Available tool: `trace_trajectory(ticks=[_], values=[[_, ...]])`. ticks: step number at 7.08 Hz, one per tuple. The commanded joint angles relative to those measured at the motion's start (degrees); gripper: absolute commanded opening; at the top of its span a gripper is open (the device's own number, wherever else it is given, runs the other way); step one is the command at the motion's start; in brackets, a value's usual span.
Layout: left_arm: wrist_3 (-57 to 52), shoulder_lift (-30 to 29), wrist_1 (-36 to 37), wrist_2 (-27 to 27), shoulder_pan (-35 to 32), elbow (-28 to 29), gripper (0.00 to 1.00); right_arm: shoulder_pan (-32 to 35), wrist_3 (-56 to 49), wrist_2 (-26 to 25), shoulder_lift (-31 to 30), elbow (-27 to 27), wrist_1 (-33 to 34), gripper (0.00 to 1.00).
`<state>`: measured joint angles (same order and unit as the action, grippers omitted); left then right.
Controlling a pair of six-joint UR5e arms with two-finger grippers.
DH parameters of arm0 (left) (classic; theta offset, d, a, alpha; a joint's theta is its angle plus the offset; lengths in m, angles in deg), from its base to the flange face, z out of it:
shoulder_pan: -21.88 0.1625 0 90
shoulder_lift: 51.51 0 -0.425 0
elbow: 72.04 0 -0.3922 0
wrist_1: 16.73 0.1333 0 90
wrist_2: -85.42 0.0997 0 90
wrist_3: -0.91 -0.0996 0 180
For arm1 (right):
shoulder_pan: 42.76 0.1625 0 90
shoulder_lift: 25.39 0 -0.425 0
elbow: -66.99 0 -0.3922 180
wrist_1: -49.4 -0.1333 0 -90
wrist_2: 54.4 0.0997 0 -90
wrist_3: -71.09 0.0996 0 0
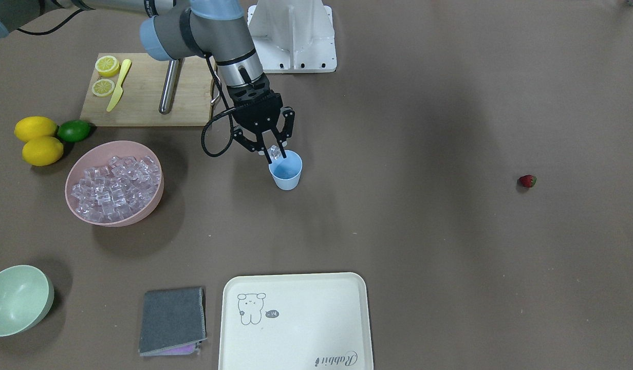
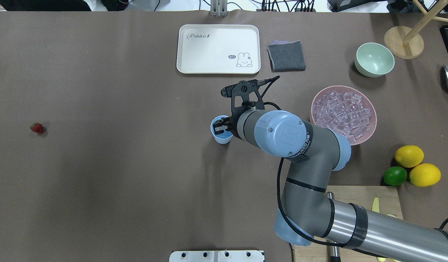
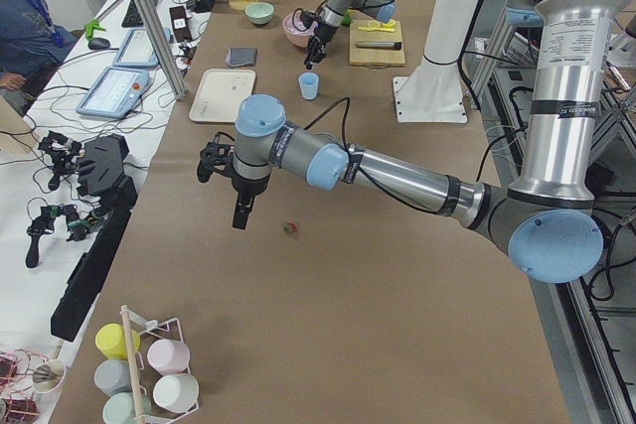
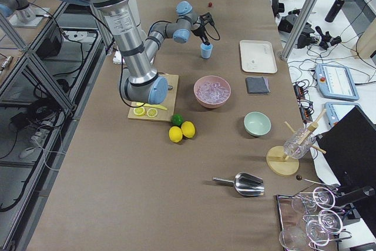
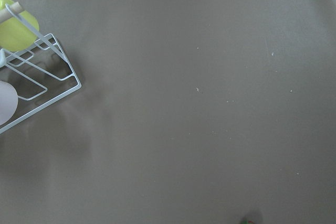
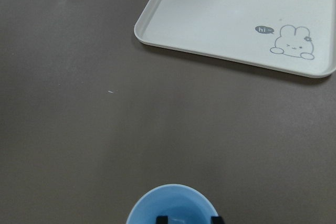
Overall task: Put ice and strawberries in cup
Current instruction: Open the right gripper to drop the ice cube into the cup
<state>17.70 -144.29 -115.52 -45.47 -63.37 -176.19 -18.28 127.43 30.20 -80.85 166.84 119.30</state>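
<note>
Just one strawberry [image 1: 527, 180], several cups [image 1: 286, 174].

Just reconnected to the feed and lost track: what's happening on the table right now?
The right gripper is pinching one ice cube just above the mouth of the blue cup. The rest of the ice is piled in the pink bowl. The strawberry lies alone on the table, far from the cup. The left gripper hangs near it, touching nothing; it is open.
</note>
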Motion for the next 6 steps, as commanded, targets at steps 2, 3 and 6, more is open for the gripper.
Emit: trace_trajectory(ticks=[2, 3, 6], values=[[0.00, 0.68, 0.00, 0.02, 0.00, 0.09, 0.98, -0.22, -3.84, -1.62, 1.23, -2.81, -0.11, 0.00], [-0.09, 1.46, -0.09, -0.07, 0.00, 0.00, 0.98, -0.13, -4.47, -1.90, 1.32, -3.08, -0.46, 0.01], [-0.09, 1.21, -0.09, 0.02, 0.00, 0.09, 0.98, -0.39, -4.22, -1.90, 2.02, -3.87, -1.87, 0.65]])
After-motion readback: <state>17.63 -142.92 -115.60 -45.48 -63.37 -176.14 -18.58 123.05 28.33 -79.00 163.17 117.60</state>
